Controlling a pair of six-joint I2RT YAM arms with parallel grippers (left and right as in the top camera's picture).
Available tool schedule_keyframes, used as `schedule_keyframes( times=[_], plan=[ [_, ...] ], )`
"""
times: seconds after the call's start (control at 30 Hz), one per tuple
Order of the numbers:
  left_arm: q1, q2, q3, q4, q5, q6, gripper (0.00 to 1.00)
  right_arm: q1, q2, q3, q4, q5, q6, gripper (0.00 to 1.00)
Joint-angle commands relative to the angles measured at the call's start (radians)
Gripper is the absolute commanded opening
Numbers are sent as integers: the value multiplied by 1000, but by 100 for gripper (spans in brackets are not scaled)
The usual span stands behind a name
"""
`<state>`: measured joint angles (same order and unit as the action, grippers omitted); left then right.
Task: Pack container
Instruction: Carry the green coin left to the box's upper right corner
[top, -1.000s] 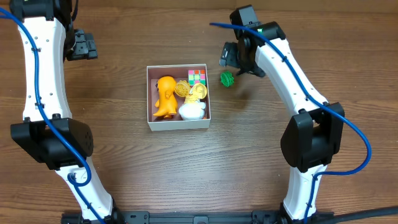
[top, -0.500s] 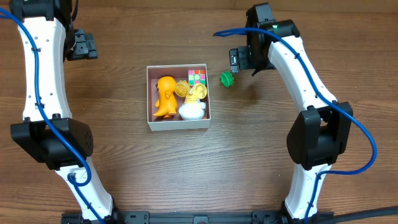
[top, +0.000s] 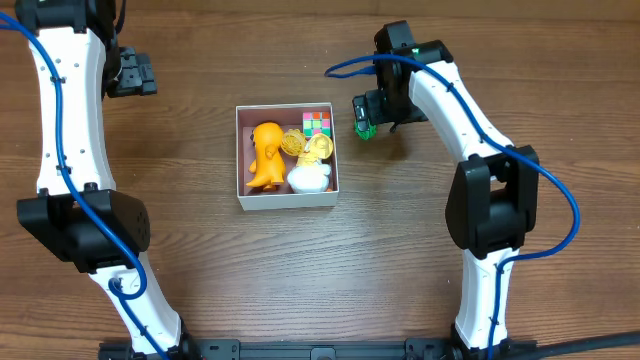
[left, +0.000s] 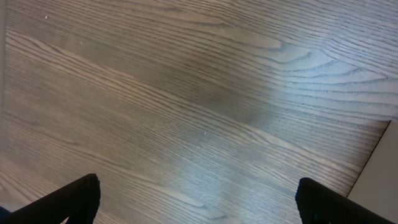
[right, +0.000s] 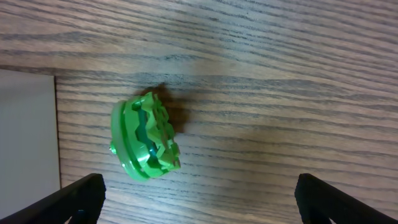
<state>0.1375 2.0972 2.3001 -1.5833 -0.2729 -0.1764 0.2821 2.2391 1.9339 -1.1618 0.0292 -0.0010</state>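
The container (top: 288, 200) is a square white-walled box with a pink inside, at the table's middle. It holds an orange figure (top: 265, 155), a yellow toy (top: 316, 148), a white toy (top: 308, 178) and a coloured cube (top: 317, 122). A small green toy (top: 365, 128) lies on the wood just right of the box; in the right wrist view the green toy (right: 144, 138) stands on its edge beside the container's wall (right: 28, 137). My right gripper (top: 368, 106) is open just above it, its fingers (right: 198, 202) spread wide and empty. My left gripper (top: 135, 72) is open and empty over bare wood (left: 198, 199) at the far left.
The wooden table top (top: 400, 250) surrounds the box. The right arm's blue cable (top: 345, 66) loops above the green toy. A pale edge (left: 379, 174) shows at the right of the left wrist view.
My right gripper has swung back left and down toward the green toy, now right over it. The left arm and the toys in the box have not moved.
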Motion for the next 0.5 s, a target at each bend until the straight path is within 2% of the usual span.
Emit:
schedule_keyframes(
  times=[0.0,0.47],
  plan=[
    [0,13,19,-1,4,19,100,2,8,-4,6,-48,-59,100],
    [0,13,19,-1,4,19,100,24,65,-4,1,-50,-143,100]
  ],
)
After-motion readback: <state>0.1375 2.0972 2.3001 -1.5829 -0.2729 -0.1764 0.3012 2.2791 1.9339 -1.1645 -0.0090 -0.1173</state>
